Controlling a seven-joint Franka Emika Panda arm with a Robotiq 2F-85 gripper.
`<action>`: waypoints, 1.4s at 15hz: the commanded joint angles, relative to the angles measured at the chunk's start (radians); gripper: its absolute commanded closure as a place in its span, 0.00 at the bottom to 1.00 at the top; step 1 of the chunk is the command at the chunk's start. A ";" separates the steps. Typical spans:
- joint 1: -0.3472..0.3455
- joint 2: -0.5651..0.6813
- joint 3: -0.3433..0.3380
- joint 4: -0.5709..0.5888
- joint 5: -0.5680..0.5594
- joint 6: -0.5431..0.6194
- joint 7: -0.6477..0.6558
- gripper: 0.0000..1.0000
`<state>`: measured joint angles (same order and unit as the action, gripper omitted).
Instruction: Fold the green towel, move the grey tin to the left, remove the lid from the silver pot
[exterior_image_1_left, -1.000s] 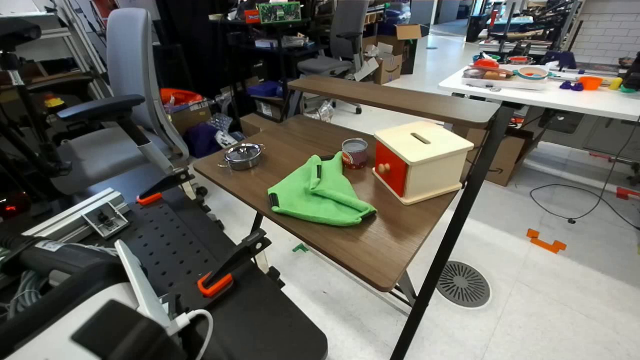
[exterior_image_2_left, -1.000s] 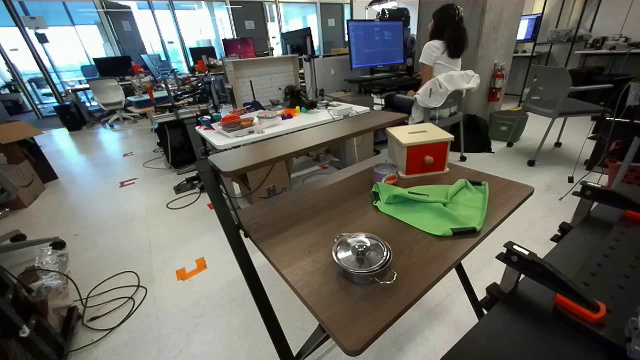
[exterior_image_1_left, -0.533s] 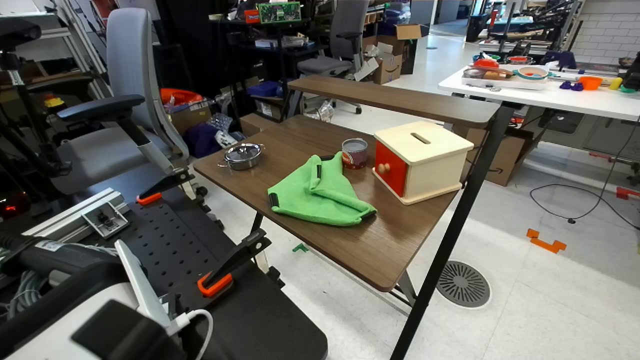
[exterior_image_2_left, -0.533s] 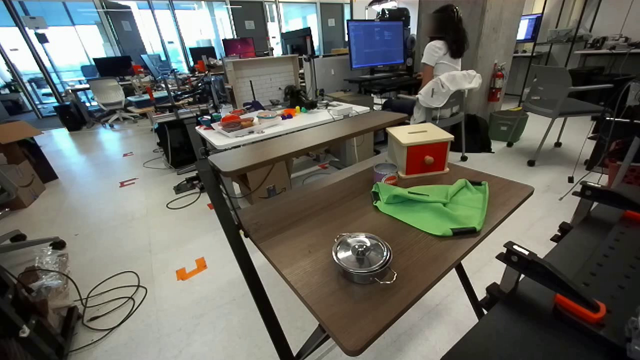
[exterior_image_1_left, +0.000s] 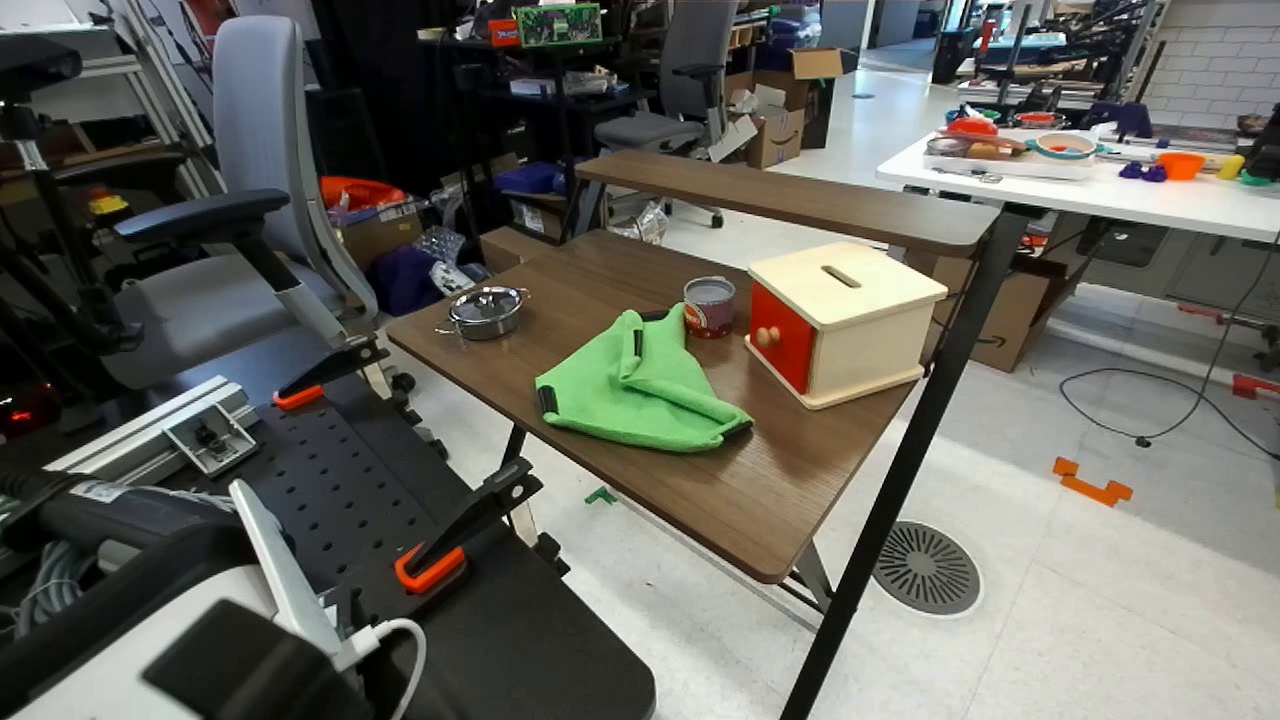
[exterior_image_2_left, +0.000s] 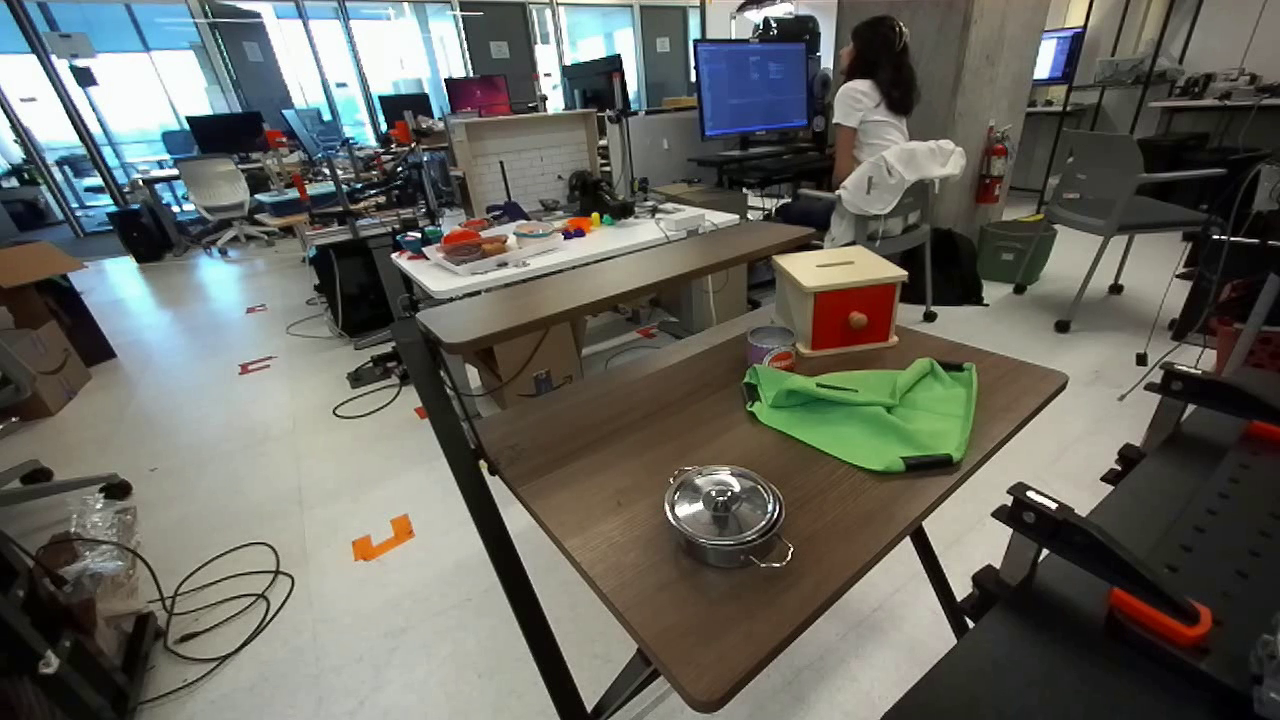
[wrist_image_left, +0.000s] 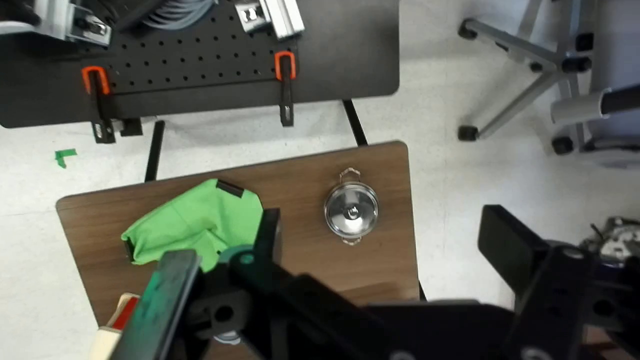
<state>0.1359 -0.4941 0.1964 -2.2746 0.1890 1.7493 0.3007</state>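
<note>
The green towel (exterior_image_1_left: 645, 395) lies loosely folded on the brown table, with dark patches at its corners; it also shows in an exterior view (exterior_image_2_left: 880, 415) and the wrist view (wrist_image_left: 190, 225). The grey tin (exterior_image_1_left: 709, 308) stands upright beside the towel (exterior_image_2_left: 770, 347); in the wrist view the gripper hides most of it. The silver pot (exterior_image_1_left: 486, 320) stands near one table end with its lid (exterior_image_2_left: 724, 503) on, and shows in the wrist view (wrist_image_left: 351, 210). My gripper (wrist_image_left: 386, 232) is open and empty, above the table, fingers wide apart. It is out of view in both exterior views.
A wooden box (exterior_image_1_left: 850, 320) with a red front stands by the tin (exterior_image_2_left: 838, 300). A raised shelf (exterior_image_1_left: 780, 195) runs along one long table side. A black pegboard bench (wrist_image_left: 200, 65) with orange-tipped clamps (wrist_image_left: 286, 85) faces the opposite side. A chair (exterior_image_1_left: 250, 200) stands nearby.
The seated person in the background has shifted a little. The towel, tin, pot and box have not moved in the exterior views.
</note>
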 joint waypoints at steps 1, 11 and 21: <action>-0.022 0.096 0.012 -0.007 0.071 0.232 0.085 0.00; -0.033 0.537 -0.018 0.028 -0.017 0.719 0.286 0.00; 0.017 0.914 -0.171 0.211 -0.069 0.926 0.395 0.00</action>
<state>0.1177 0.3159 0.0725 -2.1558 0.1370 2.6440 0.6453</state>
